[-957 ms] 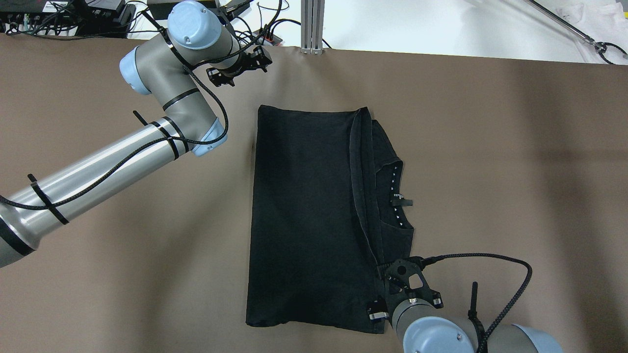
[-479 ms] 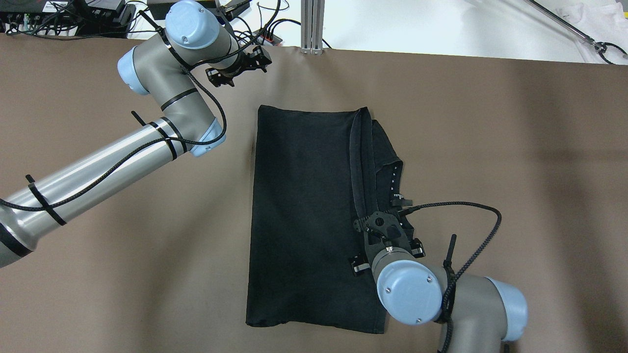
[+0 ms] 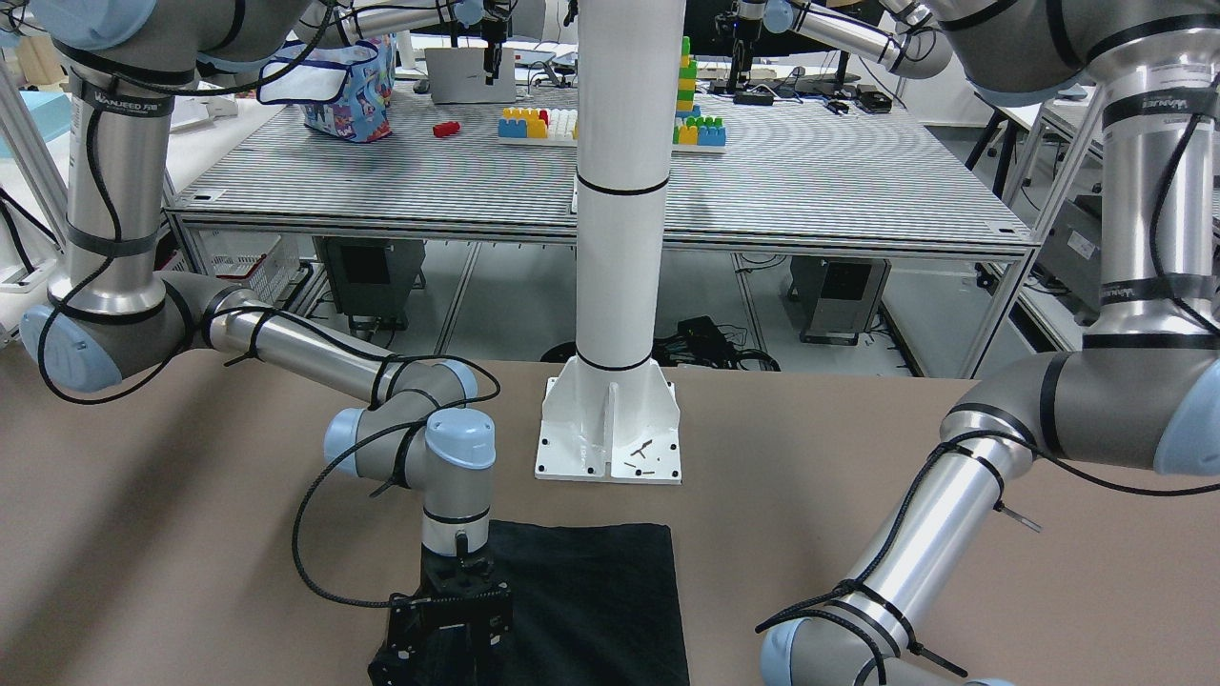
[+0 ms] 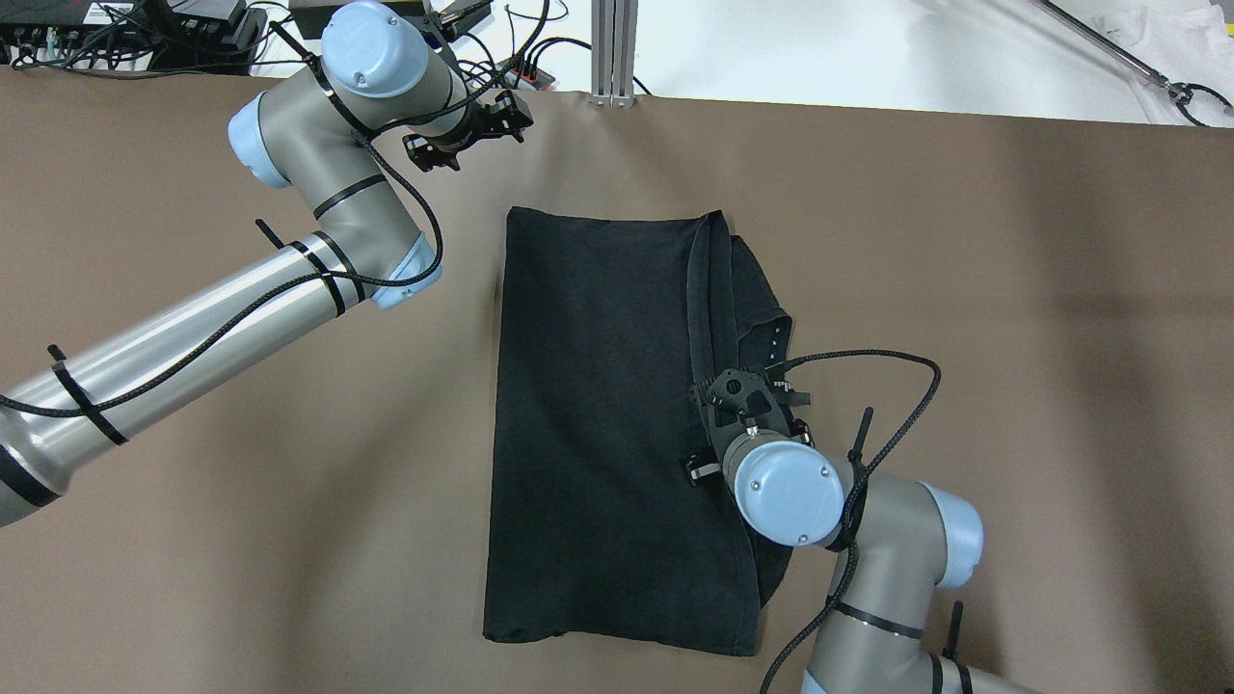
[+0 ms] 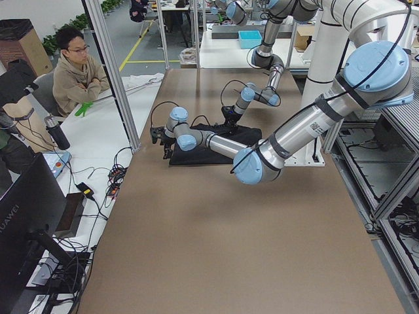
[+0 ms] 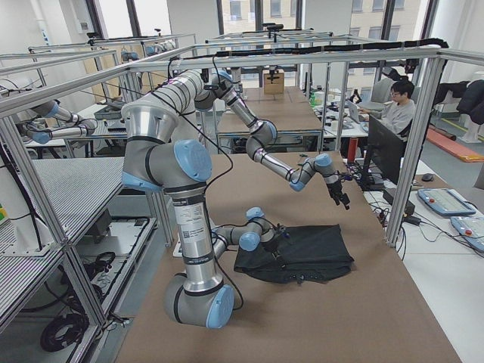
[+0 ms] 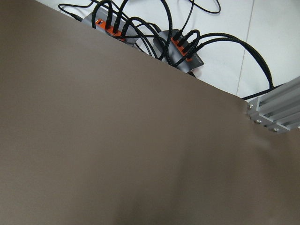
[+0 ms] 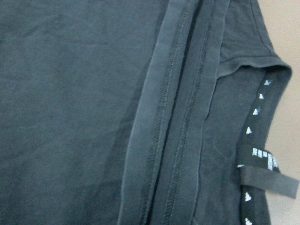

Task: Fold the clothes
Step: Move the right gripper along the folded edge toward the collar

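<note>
Over the clothes (image 4: 598,434), right end effector (image 4: 738,397) pointing down

Plain black garment (image 4: 598,414), brown table (image 4: 964,289)

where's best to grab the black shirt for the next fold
Probably the hemmed edge along the right of the shirt: it lies on top as a doubled ridge over the collar layer. Come from above, on the collar side, pinching across the hem, near the right gripper.
</note>
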Robot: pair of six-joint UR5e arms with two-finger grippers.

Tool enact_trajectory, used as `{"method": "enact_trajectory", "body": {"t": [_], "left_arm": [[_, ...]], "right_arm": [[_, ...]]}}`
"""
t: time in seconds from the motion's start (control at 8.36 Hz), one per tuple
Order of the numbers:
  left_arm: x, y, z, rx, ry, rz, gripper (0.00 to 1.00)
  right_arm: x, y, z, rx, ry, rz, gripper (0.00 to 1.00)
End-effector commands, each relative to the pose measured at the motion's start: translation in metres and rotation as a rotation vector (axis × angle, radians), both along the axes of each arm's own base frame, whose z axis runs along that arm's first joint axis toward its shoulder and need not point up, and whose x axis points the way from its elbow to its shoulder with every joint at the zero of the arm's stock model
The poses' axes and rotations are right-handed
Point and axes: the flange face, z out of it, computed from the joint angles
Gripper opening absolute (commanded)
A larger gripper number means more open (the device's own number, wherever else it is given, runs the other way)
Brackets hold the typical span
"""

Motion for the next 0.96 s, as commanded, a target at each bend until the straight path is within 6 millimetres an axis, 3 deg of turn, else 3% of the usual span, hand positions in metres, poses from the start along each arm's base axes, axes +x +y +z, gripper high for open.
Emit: {"method": "enact_trajectory", "body": {"t": [0.0,0.24,0.36,0.48,0.6,0.84], "left_arm": [[0.003,0.002,0.0,-0.008,0.006,-0.007,1.0],[0.011,0.006,-0.001,-0.008,0.005,0.0,1.0],[0.011,0.006,-0.001,-0.008,0.005,0.0,1.0],[0.01,0.005,-0.001,-0.008,0.003,-0.001,1.0],[0.01,0.005,-0.002,-0.007,0.004,-0.001,1.0],[0.009,0.006,-0.002,-0.006,0.008,0.0,1.0]], "right_arm": [[0.028,-0.041,0.022,-0.016,0.026,-0.032,0.95],[0.061,-0.034,0.075,-0.004,-0.003,-0.092,0.95],[0.077,-0.044,0.068,-0.032,-0.056,-0.111,0.95],[0.095,-0.073,0.041,-0.106,-0.087,-0.123,0.95],[0.096,-0.086,0.02,-0.135,-0.08,-0.118,0.95],[0.051,-0.123,-0.022,-0.141,-0.097,-0.096,0.95]]}}
